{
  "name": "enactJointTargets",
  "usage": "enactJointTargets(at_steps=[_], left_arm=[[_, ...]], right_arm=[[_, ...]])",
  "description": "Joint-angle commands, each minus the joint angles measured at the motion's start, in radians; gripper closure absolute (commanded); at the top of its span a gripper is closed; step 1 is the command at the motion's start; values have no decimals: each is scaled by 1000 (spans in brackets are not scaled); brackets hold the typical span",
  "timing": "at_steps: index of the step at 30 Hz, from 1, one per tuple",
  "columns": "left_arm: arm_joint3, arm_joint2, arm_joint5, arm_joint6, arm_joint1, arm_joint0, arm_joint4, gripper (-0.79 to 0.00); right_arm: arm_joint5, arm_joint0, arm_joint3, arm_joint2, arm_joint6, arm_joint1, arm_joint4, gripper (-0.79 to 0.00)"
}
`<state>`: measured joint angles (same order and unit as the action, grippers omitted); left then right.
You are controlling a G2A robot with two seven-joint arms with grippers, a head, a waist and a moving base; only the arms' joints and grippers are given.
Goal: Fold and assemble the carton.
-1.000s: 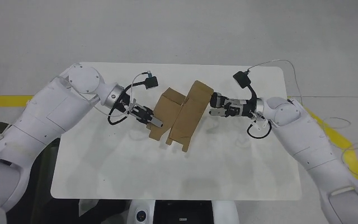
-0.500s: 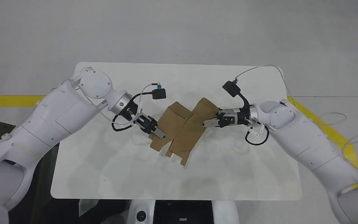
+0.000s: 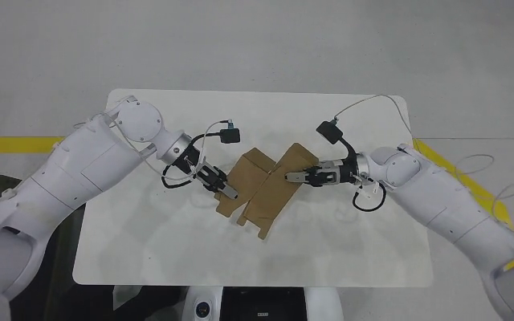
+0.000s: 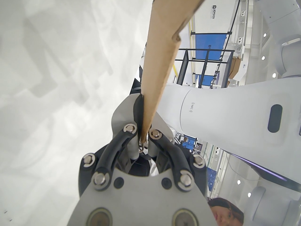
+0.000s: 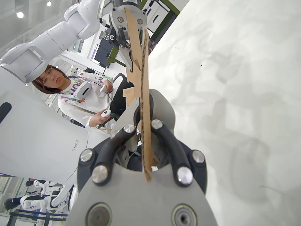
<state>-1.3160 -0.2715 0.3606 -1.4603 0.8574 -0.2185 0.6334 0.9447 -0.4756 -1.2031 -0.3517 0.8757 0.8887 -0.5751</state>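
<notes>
Both arms angled inward over the desk (image 3: 144,241), flattened carton (image 3: 263,191) held between them at desk centre, left claw (image 3: 228,192) clenched on one edge, right claw (image 3: 294,175) clenched on the opposite edge

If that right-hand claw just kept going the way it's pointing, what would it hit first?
The right gripper is clamped on the carton, so cardboard comes first; beyond it, probably the left gripper holding the opposite edge.
</notes>
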Motion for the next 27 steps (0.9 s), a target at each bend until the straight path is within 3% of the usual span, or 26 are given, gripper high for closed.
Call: enactJointTargets(at_steps=[1, 2, 3, 8, 16, 27], left_arm=[[0, 5, 5, 5, -2, 4, 1, -326], [0, 7, 8, 8, -3, 6, 0, -751], [0, 9, 10, 11, -5, 8, 0, -785], [17, -6, 85, 85, -15, 16, 9, -785], [77, -75, 271, 272, -43, -14, 57, -785], [94, -130, 345, 345, -40, -88, 148, -785]], right_arm=[[15, 14, 4, 24, -15, -2, -9, 0], [24, 20, 7, 35, -24, -3, -13, 0], [33, 26, 11, 45, -33, -4, -19, 0], [68, 54, 42, 68, -68, -7, -65, 0], [68, 34, 98, -30, -68, 9, -129, 0], [68, -23, 168, -151, -136, 64, -36, 0]])
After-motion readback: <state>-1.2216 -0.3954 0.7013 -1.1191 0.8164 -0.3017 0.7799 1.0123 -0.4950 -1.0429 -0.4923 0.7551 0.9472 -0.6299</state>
